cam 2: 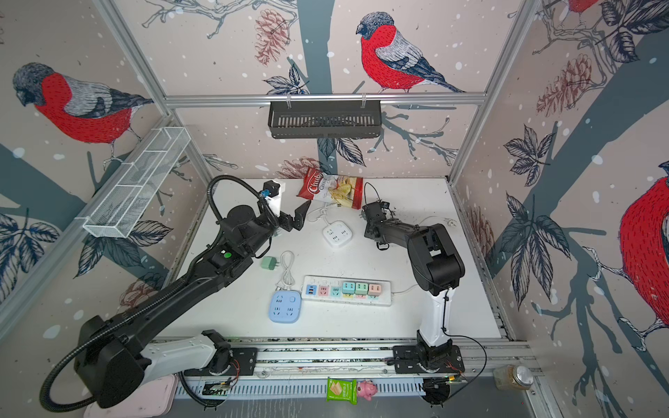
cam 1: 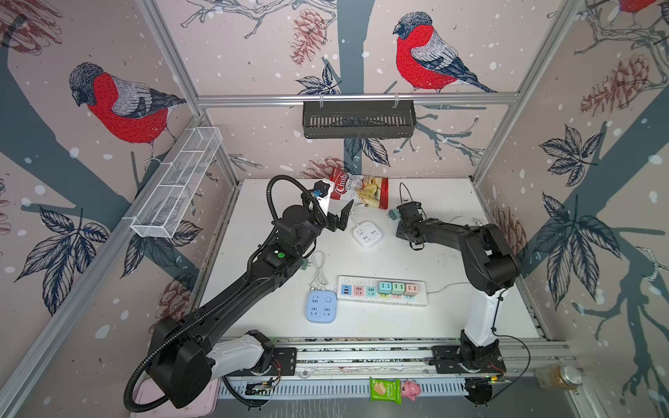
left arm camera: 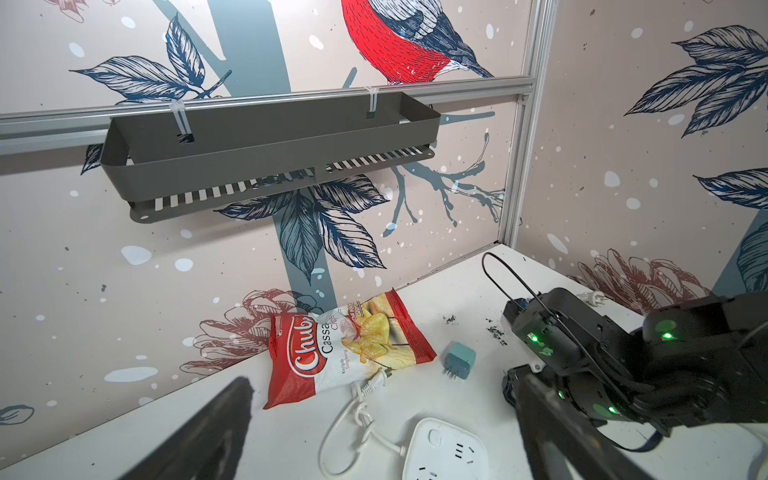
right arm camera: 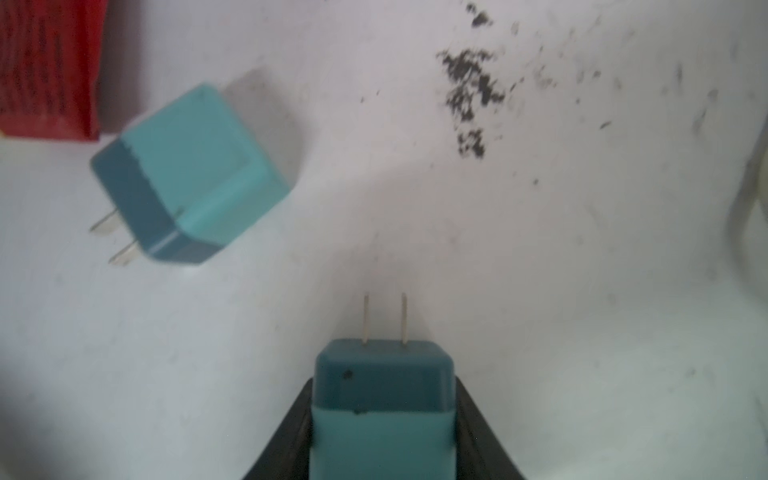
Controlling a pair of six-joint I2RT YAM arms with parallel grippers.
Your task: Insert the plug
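White tabletop (cam 1: 398, 325), scuffed with dark specks and enclosed by bird-print walls, is seen in both top views. At its far side a teal plug (right arm camera: 380, 370) is clamped between the fingers of the right gripper (right arm camera: 382, 399), with its two prongs pointed away from the wrist. A second teal plug (right arm camera: 187, 174) is laid just beside it, near the chips bag (cam 1: 358, 190), while the left gripper (left arm camera: 383, 378) is held wide apart near the white square socket (cam 1: 367, 234), with nothing gripped.
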